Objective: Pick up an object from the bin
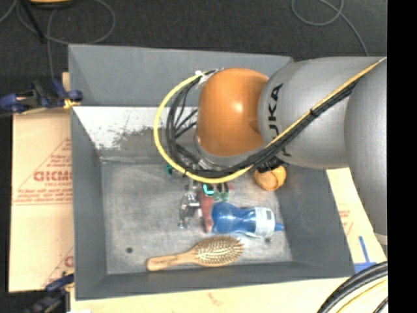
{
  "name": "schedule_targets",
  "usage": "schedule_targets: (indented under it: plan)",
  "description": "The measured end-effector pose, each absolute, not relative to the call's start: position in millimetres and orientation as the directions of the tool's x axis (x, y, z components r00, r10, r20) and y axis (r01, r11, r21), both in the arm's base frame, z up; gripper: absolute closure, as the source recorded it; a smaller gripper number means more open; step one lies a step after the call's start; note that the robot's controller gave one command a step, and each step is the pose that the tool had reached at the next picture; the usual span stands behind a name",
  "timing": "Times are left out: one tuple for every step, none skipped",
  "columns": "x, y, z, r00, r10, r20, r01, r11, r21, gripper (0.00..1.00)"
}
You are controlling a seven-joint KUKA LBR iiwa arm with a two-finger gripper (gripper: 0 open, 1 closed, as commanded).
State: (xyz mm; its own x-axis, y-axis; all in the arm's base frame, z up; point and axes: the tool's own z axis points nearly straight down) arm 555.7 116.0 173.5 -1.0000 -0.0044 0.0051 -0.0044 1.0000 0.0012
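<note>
Tool low in the bin, just beside a blue bottle; hairbrush nearby; tool's opening cannot be told.

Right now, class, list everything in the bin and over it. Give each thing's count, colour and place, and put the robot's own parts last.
bin: one, grey metal, holds all the loose things
hairbrush: one, light wood, lies along the near wall, handle towards the view's left
bottle: one, blue with a white band, lies on its side just behind the hairbrush, cap to the right
reddish thing: one, red-pink, at the bottle's left end, kind unclear
yellow-orange thing: one, floor's right rear, partly under the arm, kind unclear
arm: one, grey, reaches in from the right
wrist cover: one, orange, ringed by black and yellow cables
pincer: one, metal, just left of the bottle
</note>
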Motion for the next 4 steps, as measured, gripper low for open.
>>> schedule_targets:
  plan:
    - [556.8, 116, 178, -1.000, -0.002, -0.001, -0.002, 1.000, 0.002, 0.00]
    - [569.7, 27, 78, -0.953, -0.303, -0.010, -0.303, 0.953, 0.001, 1.00]
    - [569.6, 26, 76, -0.953, -0.301, -0.010, -0.301, 0.954, 0.000, 0.00]
    - [569.6, 26, 76, -0.954, -0.300, -0.010, -0.300, 0.954, 0.000, 0.00]
